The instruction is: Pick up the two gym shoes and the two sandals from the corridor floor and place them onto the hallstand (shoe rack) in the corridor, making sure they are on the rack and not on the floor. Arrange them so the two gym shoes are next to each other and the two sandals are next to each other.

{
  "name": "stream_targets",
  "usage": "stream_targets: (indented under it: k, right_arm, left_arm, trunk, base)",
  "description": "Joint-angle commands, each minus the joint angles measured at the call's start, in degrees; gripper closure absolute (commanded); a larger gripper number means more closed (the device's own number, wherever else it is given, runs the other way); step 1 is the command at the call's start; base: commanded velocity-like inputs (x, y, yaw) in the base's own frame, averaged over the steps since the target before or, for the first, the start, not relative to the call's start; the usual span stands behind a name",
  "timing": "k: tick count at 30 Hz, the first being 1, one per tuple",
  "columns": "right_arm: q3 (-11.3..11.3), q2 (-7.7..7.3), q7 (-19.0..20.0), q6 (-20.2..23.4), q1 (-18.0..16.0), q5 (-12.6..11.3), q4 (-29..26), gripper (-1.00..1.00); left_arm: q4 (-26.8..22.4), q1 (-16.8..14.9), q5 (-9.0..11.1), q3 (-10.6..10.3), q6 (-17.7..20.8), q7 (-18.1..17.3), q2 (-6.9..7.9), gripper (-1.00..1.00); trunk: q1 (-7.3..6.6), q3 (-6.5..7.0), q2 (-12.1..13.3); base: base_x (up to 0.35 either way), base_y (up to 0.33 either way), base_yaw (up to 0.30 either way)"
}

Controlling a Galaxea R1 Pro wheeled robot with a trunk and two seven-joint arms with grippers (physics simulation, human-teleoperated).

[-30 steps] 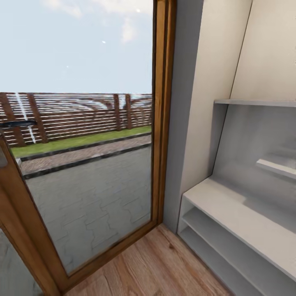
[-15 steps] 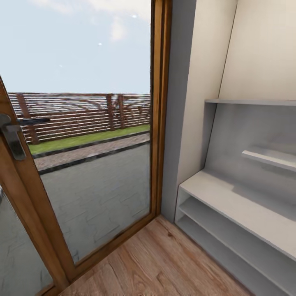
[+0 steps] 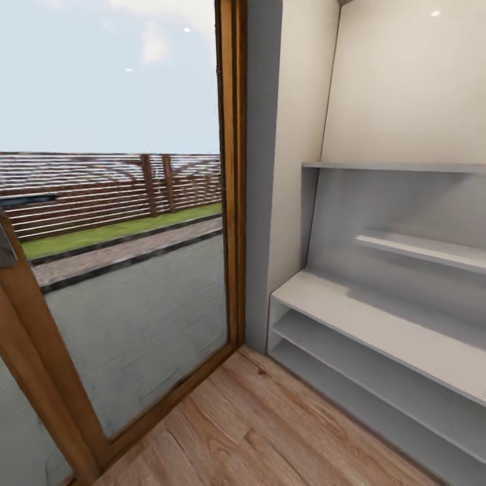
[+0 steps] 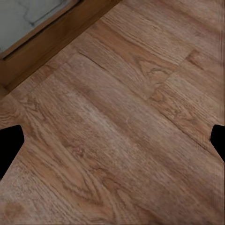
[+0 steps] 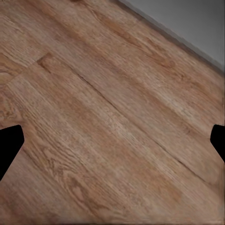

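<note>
One hallstand point(image 3: 378, 331) is standing along the right side of the head view, its near end meeting the corner by the grey wall. Its parts are counting out as one broad bench top, two low open shelves under it, and two floating shelves above, the upper one running long and the lower one shorter. All of these surfaces are showing pale grey-white, and the unit is running out of the picture at the right edge, so its far end is cut off.

The corridor floor point(image 3: 270, 432) is filling the lower middle of the head view as wood-grain planks, reaching up to the foot of the hallstand and to the frame of one glass door point(image 3: 135, 270) on the left. A dark door handle point(image 3: 27, 198) is poking in at the left edge, partly cut off. Through the glass, paving, a grass strip and one slatted wooden fence point(image 3: 115, 192) are showing.

The left gripper point(image 4: 112, 140) is hanging over bare planks near the door's wooden threshold, its two dark fingertips point(image 4: 9, 147) sitting far apart at opposite edges, holding nothing. The right gripper point(image 5: 112, 140) is likewise spread wide and holding nothing over the planks, with a grey strip at one corner, too blurred to identify.
</note>
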Motion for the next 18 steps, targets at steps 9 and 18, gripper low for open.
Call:
stream_targets:
  k: [9, 18]
  right_arm:
    - [0.0, 0.14, 0.0, -0.1, 0.0, -0.2, -3.3, -1.00]
    - [0.0, 0.21, 0.0, -0.1, 0.0, -0.2, -5.0, -1.00]
  left_arm:
    - [-0.1, 0.0, 0.3, 0.5, -0.4, 0.0, 0.28, -1.00]
    - [0.0, 0.0, 0.7, 0.7, -0.5, 0.0, 0.42, -1.00]
  trunk:
    - [-0.01, -0.06, 0.0]
    - [-0.01, -0.06, 0.0]
  base:
    - [-0.005, 0.004, -0.292]
    - [0.000, 0.000, -0.292]
